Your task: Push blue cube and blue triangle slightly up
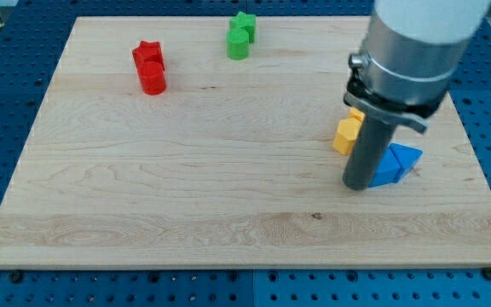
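A blue cube (387, 173) and a blue triangle (406, 156) lie together at the view's right, lower middle of the wooden board (186, 188). My tip (357, 184) rests on the board right at the left side of the blue cube, touching or nearly touching it. The rod hides part of the cube. The blue triangle sits just to the right and slightly above the cube.
A yellow block (348, 135) sits just above-left of my tip, a second yellow piece (354, 112) partly hidden behind the rod. A red star (147, 53) and red cylinder (153, 78) stand top left. A green star (245, 24) and green cylinder (238, 43) stand top centre.
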Tool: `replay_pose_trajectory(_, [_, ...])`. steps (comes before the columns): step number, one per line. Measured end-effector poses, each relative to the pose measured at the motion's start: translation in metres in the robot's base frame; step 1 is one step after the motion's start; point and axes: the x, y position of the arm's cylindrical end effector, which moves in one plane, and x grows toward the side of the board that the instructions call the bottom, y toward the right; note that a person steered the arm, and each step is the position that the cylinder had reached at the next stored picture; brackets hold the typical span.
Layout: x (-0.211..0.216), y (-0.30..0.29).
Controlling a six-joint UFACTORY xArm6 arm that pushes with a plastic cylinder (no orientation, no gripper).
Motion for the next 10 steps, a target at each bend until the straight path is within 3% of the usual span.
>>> replay_pose_trajectory(5, [0.017, 0.058])
replay_pose_trajectory(8, [0.013, -0.007])
replay_pose_trajectory(10, [0.005, 0.044])
